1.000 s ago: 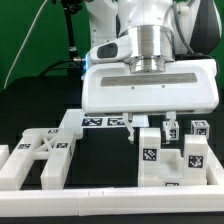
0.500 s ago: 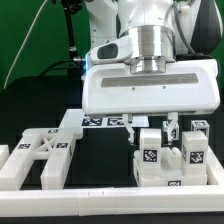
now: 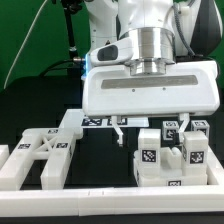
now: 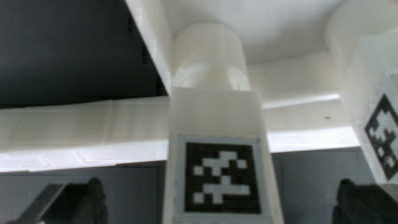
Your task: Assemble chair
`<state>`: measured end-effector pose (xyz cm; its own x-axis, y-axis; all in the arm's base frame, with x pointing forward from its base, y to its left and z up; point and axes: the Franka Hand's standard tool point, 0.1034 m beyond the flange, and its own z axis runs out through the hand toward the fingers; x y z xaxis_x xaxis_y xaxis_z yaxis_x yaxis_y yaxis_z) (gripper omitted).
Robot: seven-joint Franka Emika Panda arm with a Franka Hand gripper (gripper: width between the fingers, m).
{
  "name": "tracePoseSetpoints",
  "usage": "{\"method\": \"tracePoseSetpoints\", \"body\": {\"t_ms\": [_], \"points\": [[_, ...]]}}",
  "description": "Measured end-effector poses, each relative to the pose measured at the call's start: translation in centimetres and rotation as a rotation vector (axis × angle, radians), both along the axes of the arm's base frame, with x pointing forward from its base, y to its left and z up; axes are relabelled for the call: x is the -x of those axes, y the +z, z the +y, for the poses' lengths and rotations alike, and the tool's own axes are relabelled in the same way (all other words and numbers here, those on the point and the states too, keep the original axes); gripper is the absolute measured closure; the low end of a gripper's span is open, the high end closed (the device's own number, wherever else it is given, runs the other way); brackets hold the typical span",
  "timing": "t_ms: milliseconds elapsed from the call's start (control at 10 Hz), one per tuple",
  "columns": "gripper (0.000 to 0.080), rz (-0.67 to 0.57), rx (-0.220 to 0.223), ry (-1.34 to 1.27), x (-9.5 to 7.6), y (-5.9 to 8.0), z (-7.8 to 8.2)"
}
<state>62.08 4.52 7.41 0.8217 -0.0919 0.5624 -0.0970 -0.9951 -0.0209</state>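
Observation:
My gripper (image 3: 151, 126) hangs over the chair parts at the exterior view's right, jaws open wide. Straight below it stands a white leg block (image 3: 150, 156) with a black-and-white tag. In the wrist view that block (image 4: 217, 110) lies between my dark fingertips (image 4: 71, 202), with a gap on each side, so the gripper (image 4: 217, 204) holds nothing. A second tagged block (image 3: 193, 150) stands just right of it. A cross-braced white chair piece (image 3: 42, 157) lies at the exterior view's left. A flat tagged slab (image 3: 97, 122) lies behind, partly hidden by my hand.
A long plain white border rail (image 3: 100, 200) runs along the front, and another rail (image 3: 70, 125) runs back at the left. The robot's big white body (image 3: 150, 90) hides the far middle of the table.
My fingers have spread apart from the leg block between the earlier frames and now. The block stands where it was.

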Motion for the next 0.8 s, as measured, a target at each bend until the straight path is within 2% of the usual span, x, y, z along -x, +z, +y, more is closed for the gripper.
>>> {"method": "tracePoseSetpoints", "body": {"t_ms": [200, 400, 700, 800], "points": [[0.015, 0.009, -0.002, -0.001, 0.0, 0.0, 0.0], [0.015, 0.103, -0.048, -0.009, -0.4, 2.2, -0.6], [0.015, 0.189, -0.081, -0.013, -0.6, 1.5, -0.5], [0.015, 0.262, -0.103, -0.012, -0.4, 1.1, -0.2]]}}
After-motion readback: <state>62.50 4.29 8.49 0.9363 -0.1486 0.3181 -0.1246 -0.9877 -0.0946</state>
